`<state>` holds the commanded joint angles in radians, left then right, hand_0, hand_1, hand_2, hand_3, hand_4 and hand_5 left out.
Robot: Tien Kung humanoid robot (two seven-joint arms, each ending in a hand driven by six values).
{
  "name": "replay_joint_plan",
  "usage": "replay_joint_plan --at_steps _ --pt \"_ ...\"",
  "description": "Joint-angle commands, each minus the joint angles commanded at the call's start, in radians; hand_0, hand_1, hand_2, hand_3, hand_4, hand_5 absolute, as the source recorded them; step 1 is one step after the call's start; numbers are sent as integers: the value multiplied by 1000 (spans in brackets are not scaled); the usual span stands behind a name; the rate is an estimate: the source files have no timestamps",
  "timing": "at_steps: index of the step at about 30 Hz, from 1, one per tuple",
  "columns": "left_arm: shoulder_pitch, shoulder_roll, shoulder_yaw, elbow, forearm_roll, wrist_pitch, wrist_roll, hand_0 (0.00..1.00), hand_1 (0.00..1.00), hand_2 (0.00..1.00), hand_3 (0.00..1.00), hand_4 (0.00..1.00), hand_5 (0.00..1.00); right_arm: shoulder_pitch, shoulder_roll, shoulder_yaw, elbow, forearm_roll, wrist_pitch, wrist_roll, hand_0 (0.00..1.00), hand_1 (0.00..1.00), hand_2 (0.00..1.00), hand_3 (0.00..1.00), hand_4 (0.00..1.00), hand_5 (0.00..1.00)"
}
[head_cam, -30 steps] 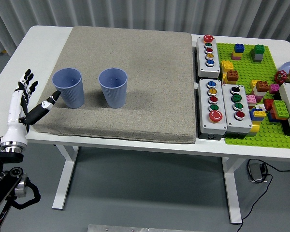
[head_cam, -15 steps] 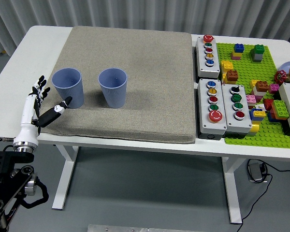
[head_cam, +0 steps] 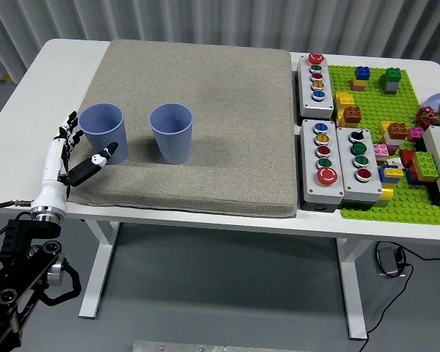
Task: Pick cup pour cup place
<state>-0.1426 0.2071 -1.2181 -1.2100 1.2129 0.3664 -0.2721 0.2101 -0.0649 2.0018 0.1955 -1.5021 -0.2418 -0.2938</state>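
Two blue plastic cups stand upright on the grey mat (head_cam: pixel 205 88). The left cup (head_cam: pixel 104 133) is near the mat's left edge, the right cup (head_cam: pixel 171 132) a short way beside it. My left hand (head_cam: pixel 77 155) is at the left cup's lower left side, fingers spread open, thumb tip reaching under the cup's front, the other fingers at its left. It holds nothing. The cups' insides look empty. No right arm shows.
Three grey button boxes (head_cam: pixel 315 75) (head_cam: pixel 323 161) (head_cam: pixel 358 155) line the mat's right edge. A green baseplate (head_cam: pixel 396 198) with several toy bricks fills the far right. The white table (head_cam: pixel 29 103) has bare room left of the mat.
My left hand has moved right and down toward the left cup, from beside the mat's edge to close around the cup's lower left. The cups have not moved.
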Motion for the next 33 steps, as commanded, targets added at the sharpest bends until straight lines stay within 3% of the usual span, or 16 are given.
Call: replay_joint_plan --at_steps 9,21,33 --pt "-2 9 11 11 -4 5 0 924 918 998 998 929 330 -4 -1 -7 -1 6 -3 3 675 601 567 578 2 68" --pt "-25 -7 32 43 -12 9 0 921 916 998 998 921 327 -4 -1 -11 0 11 -7 3 674 601 565 578 2 67" --pt "-103 20 84 109 -49 5 5 921 916 998 998 914 338 7 -3 -18 -1 25 -10 4 675 600 565 578 2 60"
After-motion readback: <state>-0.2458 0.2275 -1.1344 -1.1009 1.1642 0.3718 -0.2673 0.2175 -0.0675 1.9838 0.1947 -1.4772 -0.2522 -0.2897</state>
